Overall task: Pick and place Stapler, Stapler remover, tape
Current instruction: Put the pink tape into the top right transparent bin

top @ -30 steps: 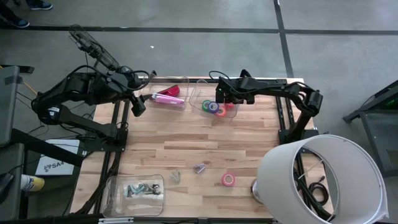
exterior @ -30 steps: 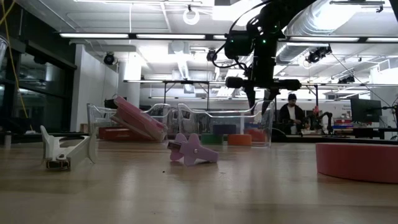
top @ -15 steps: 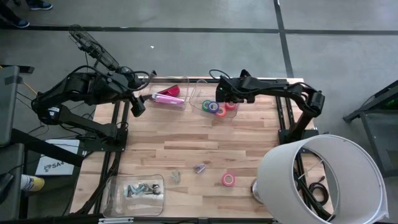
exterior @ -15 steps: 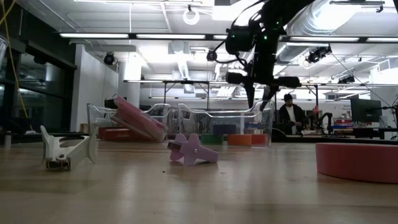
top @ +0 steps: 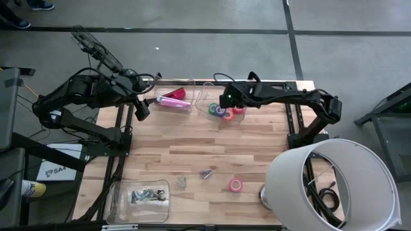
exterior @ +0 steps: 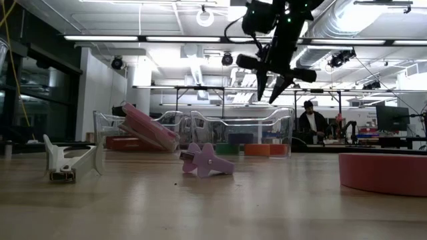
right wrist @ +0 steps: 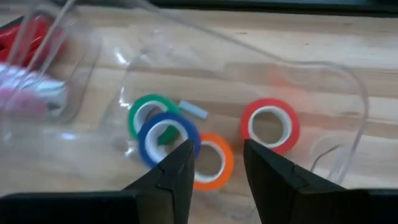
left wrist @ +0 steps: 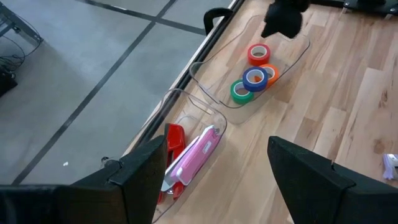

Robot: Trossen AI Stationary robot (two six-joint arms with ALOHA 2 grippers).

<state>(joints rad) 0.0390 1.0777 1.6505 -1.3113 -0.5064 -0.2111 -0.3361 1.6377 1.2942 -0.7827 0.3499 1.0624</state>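
Right gripper (top: 226, 100), jaws narrowly parted and empty, hangs above the clear tape tray (top: 239, 118) at the surface's far edge; loose pink tape roll (top: 236, 185) lies well apart toward the near edge, nearer this arm; left gripper (top: 142, 108) waits wide open beside the stapler tray (top: 171, 108).

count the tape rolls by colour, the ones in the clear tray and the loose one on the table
green tape: 1
blue tape: 1
orange tape: 1
red tape: 1
pink tape, loose on the table: 1
total: 5, with 4 in the clear tray under the right end effector
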